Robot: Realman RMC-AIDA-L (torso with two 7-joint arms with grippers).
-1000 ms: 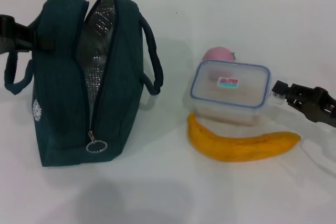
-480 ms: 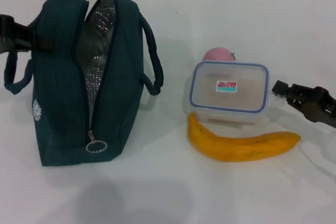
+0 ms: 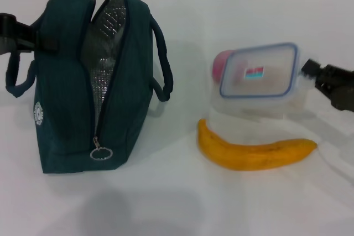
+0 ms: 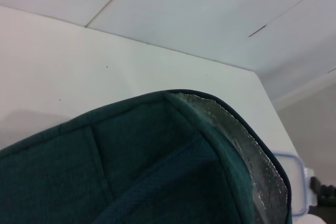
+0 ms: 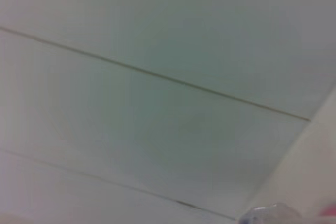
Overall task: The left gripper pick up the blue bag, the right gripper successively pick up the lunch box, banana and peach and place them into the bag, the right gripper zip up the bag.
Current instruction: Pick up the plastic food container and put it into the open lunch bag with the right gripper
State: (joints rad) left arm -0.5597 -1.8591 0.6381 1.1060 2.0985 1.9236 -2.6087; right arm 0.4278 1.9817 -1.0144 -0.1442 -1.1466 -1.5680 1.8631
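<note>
The dark blue-green bag (image 3: 66, 92) stands upright on the white table with its zip open and silver lining showing; its top edge fills the left wrist view (image 4: 131, 166). My left gripper (image 3: 33, 40) holds the bag's far-left side at the top. The clear lunch box (image 3: 259, 75) with a blue-rimmed lid hangs tilted above the table, with my right gripper (image 3: 307, 73) shut on its right edge. The banana (image 3: 254, 150) lies on the table below the box. The pink peach (image 3: 221, 64) peeks out behind the box's left side.
The bag's handles (image 3: 163, 64) loop out on both sides. A round zip pull ring (image 3: 102, 153) hangs at the bag's near end. The right wrist view shows mostly pale wall panels.
The right gripper has lifted the lunch box off the table, up and to the right, tilting it. The bag, banana and left gripper have stayed put.
</note>
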